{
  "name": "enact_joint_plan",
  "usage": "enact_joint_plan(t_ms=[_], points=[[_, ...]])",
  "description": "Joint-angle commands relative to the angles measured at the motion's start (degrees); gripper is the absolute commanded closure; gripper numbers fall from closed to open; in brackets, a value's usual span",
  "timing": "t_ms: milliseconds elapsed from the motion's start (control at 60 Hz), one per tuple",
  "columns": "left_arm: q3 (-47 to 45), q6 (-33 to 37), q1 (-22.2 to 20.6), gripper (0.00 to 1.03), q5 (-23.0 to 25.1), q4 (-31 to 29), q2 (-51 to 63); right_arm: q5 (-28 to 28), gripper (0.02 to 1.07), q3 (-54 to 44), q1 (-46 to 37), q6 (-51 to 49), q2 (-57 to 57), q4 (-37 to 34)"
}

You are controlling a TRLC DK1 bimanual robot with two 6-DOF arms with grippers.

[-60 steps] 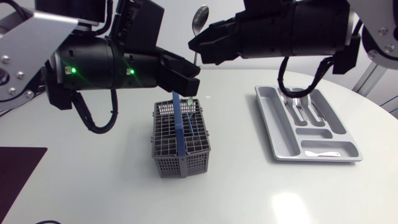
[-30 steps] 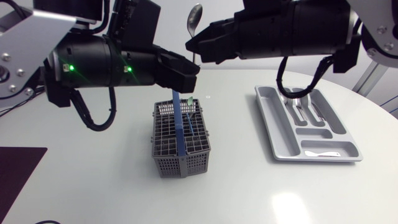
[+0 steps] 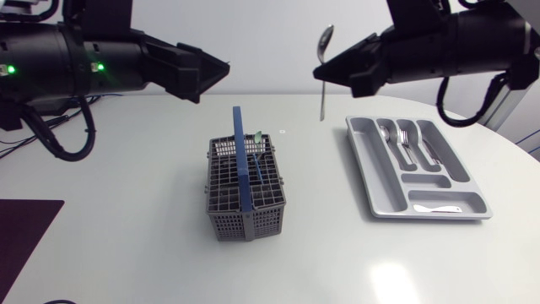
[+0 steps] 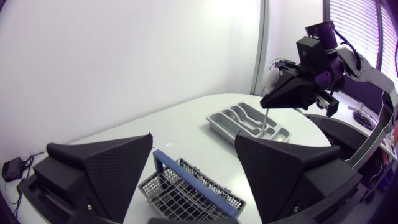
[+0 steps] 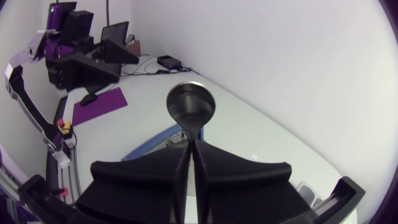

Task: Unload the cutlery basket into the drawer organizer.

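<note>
1. Cutlery basket [image 3: 249,224]: grey mesh with a blue carrying handle [image 3: 242,165], standing mid-table. One piece [image 3: 256,137] shows above its far rim.
2. Spoon [image 3: 321,100]: off the table, hanging upright with the bowl on top. It is between the basket and the drawer organizer [image 3: 361,160], nearer the organizer's far-left corner.
3. Right gripper [image 3: 331,74]: fingers clamped together on the spoon's stem just under the bowl.
4. Left gripper [image 3: 213,80]: fingers wide apart and empty, raised to the far left of the basket.
5. Organizer contents: spoons [image 3: 386,133] and a fork [image 3: 405,139] lie in the far slots, and one piece in the near cross slot.
6. Handling note: the step in hand looks like carrying the spoon over. It should go right, over the slot already holding spoons. Lay it lengthwise along that slot and lower it close before the fingers part.
</note>
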Motion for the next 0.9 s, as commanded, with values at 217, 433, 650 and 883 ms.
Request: enact_joint_plan(t_ms=[217, 433, 650, 883], points=[[-8.0, 7.19, 5.25, 0.05, 0.12, -2.05, -4.62, -5.71, 1.01, -7.32, -20.01, -40.8, 1.65, -13.6], [-12.48, 9.3, 8.24, 0.05, -0.23, -2.49, -7.34, -4.66, 1.01, -13.38, -32.05, -63.21, 5.69, -17.11], [-15.3, 10.18, 9.64, 0.05, -0.23, -2.49, -9.19, -0.61, 1.01, -19.1, -41.11, -80.61, 11.58, -13.33], [-16.26, 10.18, 9.11, 0.05, -0.23, -2.4, -9.89, 3.08, 1.01, -22.17, -46.99, -89.84, 16.59, -1.82]])
